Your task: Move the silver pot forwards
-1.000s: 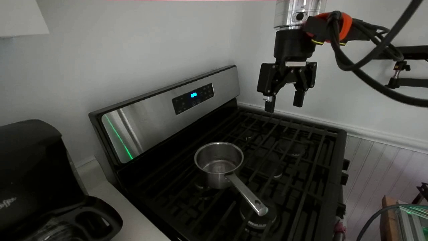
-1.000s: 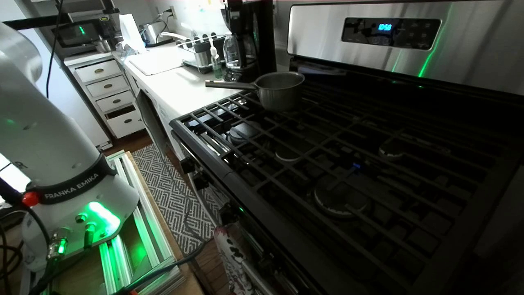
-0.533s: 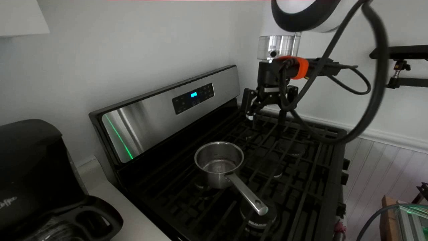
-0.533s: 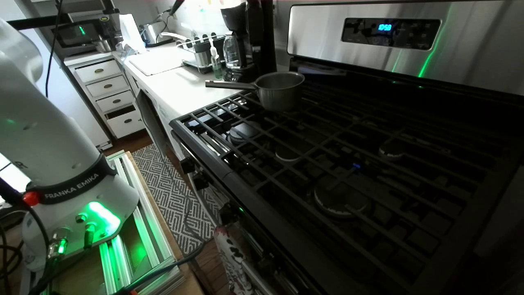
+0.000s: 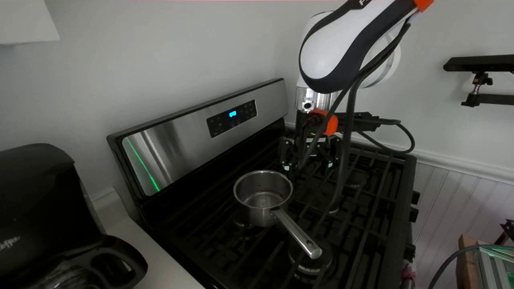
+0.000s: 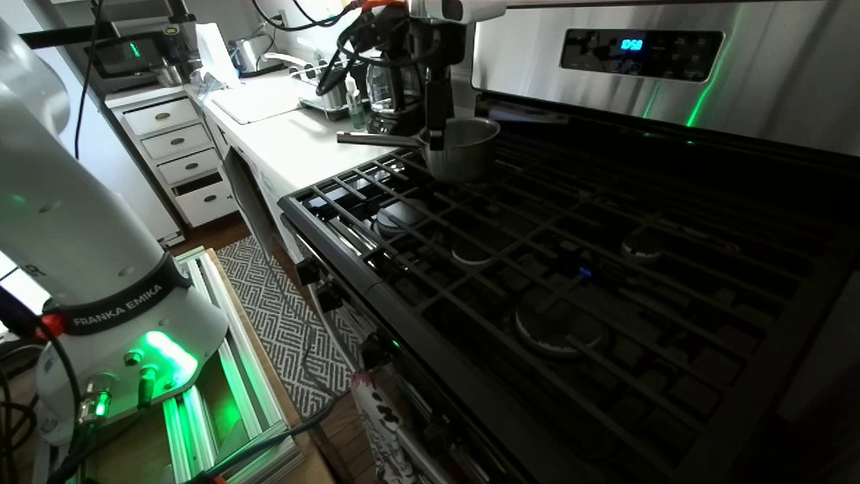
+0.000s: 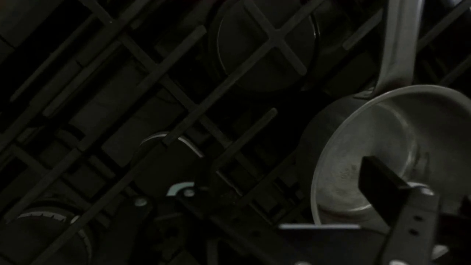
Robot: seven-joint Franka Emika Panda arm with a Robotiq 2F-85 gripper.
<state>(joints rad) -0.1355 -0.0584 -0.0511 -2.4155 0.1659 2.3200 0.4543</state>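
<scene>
The silver pot (image 5: pixel 259 214) sits upright on the stove grate (image 5: pixel 361 224), its handle (image 5: pixel 299 233) pointing to the stove's front. The pot also shows in an exterior view (image 6: pixel 465 161) and at the right of the wrist view (image 7: pixel 347 147). My gripper (image 5: pixel 309 171) points down just beside the pot's rim, on the side of the stove's middle. Its jaws stand wide apart with nothing between them. In the wrist view one finger (image 7: pixel 382 187) overlaps the pot's inside; the opposite one is dark over the grate. I cannot tell whether the near finger touches the pot.
The steel back panel (image 5: pixel 192 140) stands behind the burners. A black coffee maker (image 5: pixel 36 200) is on the white counter (image 6: pixel 302 154) beside the stove. The arm's cable (image 5: pixel 346 160) hangs low in front of the gripper. A towel (image 6: pixel 383 430) hangs at the stove's front.
My gripper has come down and toward the pot, from high above the far burners to beside its rim. The arm has entered an exterior view. The pot has not moved.
</scene>
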